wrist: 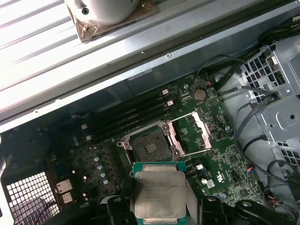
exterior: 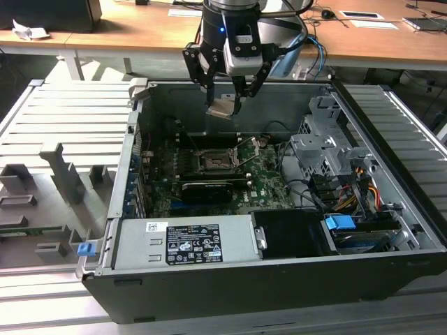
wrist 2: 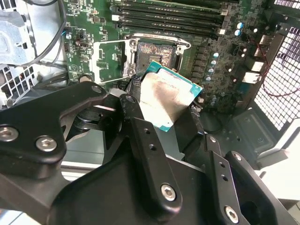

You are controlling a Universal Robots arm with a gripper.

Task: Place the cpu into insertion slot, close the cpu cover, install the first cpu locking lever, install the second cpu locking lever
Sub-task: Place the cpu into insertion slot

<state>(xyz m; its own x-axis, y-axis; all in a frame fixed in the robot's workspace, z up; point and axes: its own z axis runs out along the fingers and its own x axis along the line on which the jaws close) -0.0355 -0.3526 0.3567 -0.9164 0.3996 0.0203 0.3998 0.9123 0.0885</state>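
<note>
You see the hand (exterior: 225, 105) clamped on the chip (wrist: 159, 196), well above the bare socket (wrist: 149, 146); the cover (wrist: 201, 130) stands open just beside it.

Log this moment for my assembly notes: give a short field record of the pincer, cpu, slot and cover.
pincer: shut on cpu
cpu: held above board, metal face showing, not seated
slot: empty, uncovered
cover: swung open beside slot
</note>
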